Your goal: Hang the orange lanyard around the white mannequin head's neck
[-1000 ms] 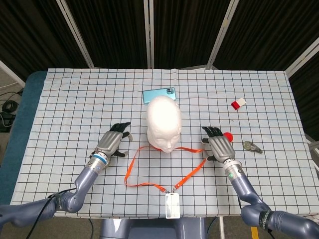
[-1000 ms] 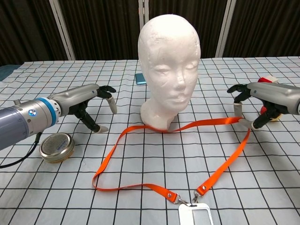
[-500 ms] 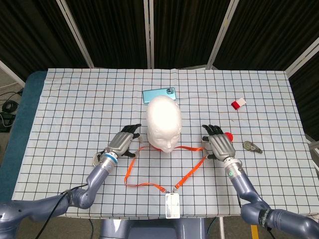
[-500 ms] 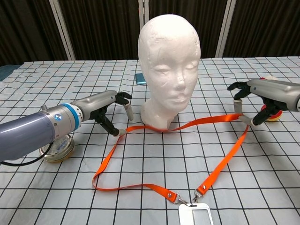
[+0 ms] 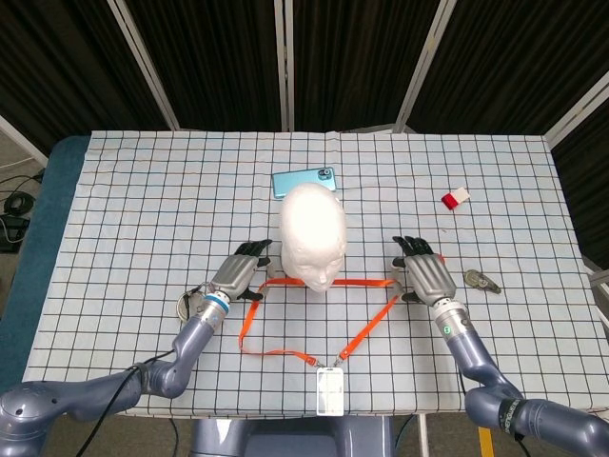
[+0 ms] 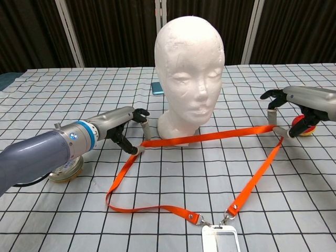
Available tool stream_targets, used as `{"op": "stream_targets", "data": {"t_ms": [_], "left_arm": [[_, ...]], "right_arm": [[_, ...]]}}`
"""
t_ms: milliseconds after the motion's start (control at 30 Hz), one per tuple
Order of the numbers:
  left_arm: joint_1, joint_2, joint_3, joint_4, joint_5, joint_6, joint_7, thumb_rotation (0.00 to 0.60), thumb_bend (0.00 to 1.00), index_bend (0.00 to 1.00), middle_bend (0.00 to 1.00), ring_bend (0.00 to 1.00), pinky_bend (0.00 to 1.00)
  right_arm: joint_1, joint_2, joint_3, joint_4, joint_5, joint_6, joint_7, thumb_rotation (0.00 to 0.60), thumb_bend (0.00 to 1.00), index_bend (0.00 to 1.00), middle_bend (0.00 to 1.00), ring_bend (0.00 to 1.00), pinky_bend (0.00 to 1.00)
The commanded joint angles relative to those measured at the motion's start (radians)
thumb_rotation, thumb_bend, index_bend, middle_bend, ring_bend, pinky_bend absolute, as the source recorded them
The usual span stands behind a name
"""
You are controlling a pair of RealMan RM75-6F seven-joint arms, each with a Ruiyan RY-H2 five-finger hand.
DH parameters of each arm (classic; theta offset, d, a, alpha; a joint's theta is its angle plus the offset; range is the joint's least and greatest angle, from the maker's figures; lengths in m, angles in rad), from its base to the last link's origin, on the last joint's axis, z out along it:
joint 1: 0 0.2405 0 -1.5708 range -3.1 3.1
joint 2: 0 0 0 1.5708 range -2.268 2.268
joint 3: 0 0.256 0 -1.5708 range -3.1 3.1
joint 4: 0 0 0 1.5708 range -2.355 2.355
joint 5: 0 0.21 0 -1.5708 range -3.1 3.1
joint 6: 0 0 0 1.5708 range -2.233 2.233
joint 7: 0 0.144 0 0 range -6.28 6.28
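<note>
Lying on the checked table (image 5: pixel 133 190), the orange lanyard (image 6: pixel 181 139) was a long flat strap in a big loop. A clear badge holder (image 6: pixel 220 239) hung on a metal clip at its near end, close to the table's front edge. The far part of the strap was pulled straight across the front of the white mannequin head (image 6: pixel 190 73), low down at the base of the neck. It was in front of the neck, not around it.

The left hand (image 6: pixel 128 128) pinched the strap between fingertips just left of the neck, with its other fingers curled. The right hand (image 6: pixel 287 107) pinched the strap at the right corner of the loop, well to the right of the head. From each hand the strap ran down toward the badge holder.

The white head stood upright in the middle of the table, smooth and bald, facing the robot. It stood right behind the tight strap.

A blue phone (image 5: pixel 304 181) lay behind the head. A round metal tin (image 6: pixel 64 169) sat by the left arm. A red ball (image 6: pixel 303 124) was just behind the right hand. A red and white block (image 5: pixel 455 198) and a small grey object (image 5: pixel 482 280) lay farther right.
</note>
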Motion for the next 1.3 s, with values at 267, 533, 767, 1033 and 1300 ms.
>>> {"op": "stream_targets", "data": {"t_ms": [267,533,767,1033,1300], "left_arm": [[-0.01,-0.01,0.001,0.009,-0.028,-0.008,0.011,0.6,0.46,0.49,0.0,0.0,0.0],[-0.016,-0.017,0.0,0.014,-0.051,-0.007,0.022,0.6,0.49,0.55,0.0,0.0,0.0],[-0.01,-0.012,0.007,-0.004,-0.036,0.008,0.008,0.6,0.49,0.65,0.0,0.0,0.0],[0.053,0.051,0.081,-0.091,0.116,0.114,-0.047,0.6,0.49,0.67,0.0,0.0,0.0],[0.141,0.131,0.183,-0.156,0.362,0.313,-0.182,0.6,0.49,0.68,0.0,0.0,0.0]], "right_arm": [[0.002,-0.001,-0.003,0.0,-0.006,0.001,0.007,0.6,0.46,0.69,0.07,0.0,0.0],[0.002,0.003,-0.003,-0.003,-0.008,0.004,0.011,0.6,0.46,0.69,0.07,0.0,0.0],[-0.001,0.01,-0.009,-0.009,-0.022,0.012,0.015,0.6,0.46,0.7,0.07,0.0,0.0],[-0.007,0.046,-0.056,-0.001,-0.201,0.046,0.103,0.6,0.46,0.74,0.08,0.0,0.0],[-0.015,0.089,-0.112,0.025,-0.391,0.128,0.191,0.6,0.46,0.75,0.09,0.0,0.0]]}}
